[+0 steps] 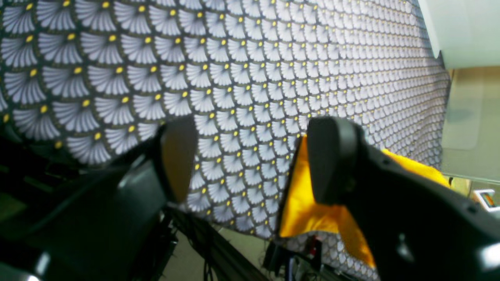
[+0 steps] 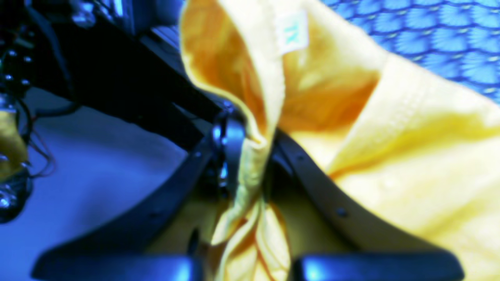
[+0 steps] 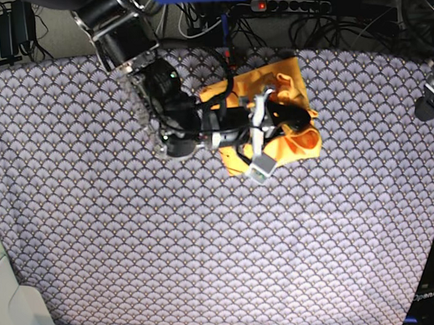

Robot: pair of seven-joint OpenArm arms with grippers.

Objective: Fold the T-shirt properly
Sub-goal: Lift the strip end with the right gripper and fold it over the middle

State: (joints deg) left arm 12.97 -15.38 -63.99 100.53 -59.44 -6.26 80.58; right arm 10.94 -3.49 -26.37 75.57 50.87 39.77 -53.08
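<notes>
The right pincer [image 2: 250, 164] pinches the T-shirt [image 3: 289, 82] collar, its arm hiding the bunched middle; the left pincer [image 1: 250, 160] gapes wide over patterned cloth [image 1: 250, 58].

We can read very little here. A small white tag [image 2: 292, 31] sewn inside the collar of the T-shirt [image 2: 410, 164] carries pale green marks, too blurred in the right wrist view for us to make out. At the lower right corner of the base view, faint grey lettering [image 3: 430, 295] on a dark surface reads roughly "OpenArm". We see a small framed label or screen [image 1: 487, 199] at the right edge of the left wrist view, unreadable
</notes>
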